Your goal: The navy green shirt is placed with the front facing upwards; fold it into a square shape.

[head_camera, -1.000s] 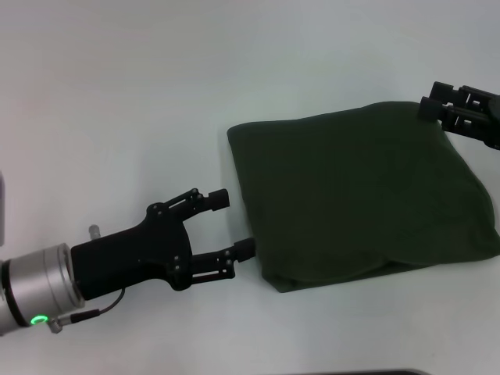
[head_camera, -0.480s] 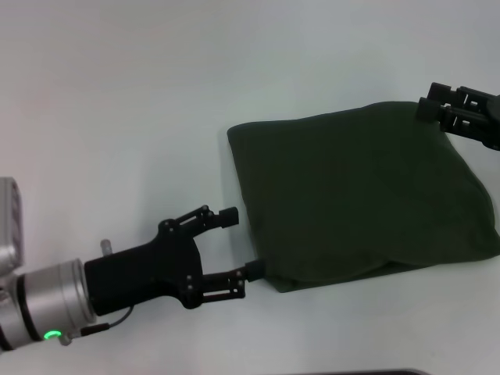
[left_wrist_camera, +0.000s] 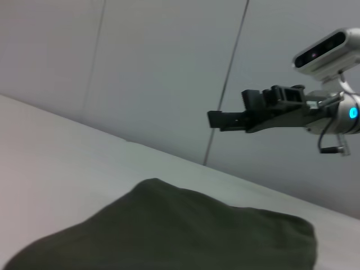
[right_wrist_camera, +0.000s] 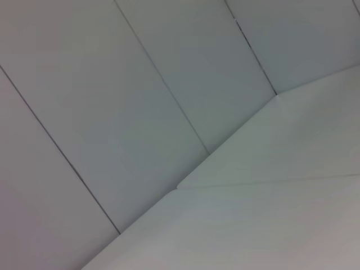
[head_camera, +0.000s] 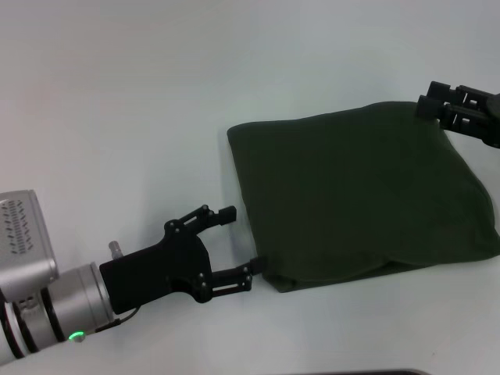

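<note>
Already the shirt (head_camera: 359, 199) lay folded into a rough square on the white bench (head_camera: 117, 101). Left end effector (head_camera: 241, 244) gaped wide beside its near-left corner, probably to tidy that edge. Right end effector (head_camera: 435, 104) hovered at the far-right corner, apparently mostly open.

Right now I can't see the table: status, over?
Left hand open beside the shirt's near corner, gripping nothing. Right hand at far corner. Shirt folded, roughly square. Nothing in the way.

left gripper (head_camera: 237, 242) slid back a bit toward the shirt's (head_camera: 359, 195) near-left corner, fingers spread as wide as a second ago
</note>
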Available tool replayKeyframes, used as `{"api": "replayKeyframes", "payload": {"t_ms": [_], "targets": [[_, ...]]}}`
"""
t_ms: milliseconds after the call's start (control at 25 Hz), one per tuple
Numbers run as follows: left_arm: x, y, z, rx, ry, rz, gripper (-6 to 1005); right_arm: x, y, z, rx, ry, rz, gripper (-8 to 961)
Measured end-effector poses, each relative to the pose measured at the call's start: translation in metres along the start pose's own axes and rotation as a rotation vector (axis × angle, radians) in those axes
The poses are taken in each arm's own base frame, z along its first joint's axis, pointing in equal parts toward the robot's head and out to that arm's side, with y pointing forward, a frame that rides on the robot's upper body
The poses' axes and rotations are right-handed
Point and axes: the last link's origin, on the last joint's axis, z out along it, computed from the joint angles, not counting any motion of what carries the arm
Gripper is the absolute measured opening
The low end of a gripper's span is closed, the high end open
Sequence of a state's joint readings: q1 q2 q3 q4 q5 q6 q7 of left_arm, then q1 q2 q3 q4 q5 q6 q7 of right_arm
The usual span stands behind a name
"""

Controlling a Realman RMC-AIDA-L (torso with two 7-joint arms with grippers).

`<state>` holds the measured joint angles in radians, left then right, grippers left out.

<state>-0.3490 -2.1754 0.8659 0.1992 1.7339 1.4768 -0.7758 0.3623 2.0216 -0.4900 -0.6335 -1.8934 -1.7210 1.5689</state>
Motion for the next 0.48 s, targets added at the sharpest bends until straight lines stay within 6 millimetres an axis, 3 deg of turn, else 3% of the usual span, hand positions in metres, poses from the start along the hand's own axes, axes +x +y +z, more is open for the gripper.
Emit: {"api": "replayKeyframes", "payload": {"t_ms": [480], "targets": [[-0.0080, 0.0029, -0.0058, 0.047, 0.005, 0.032, 902, -0.0012, -0.0005, -0.0011, 0.005, -0.012, 0.002, 748]]}}
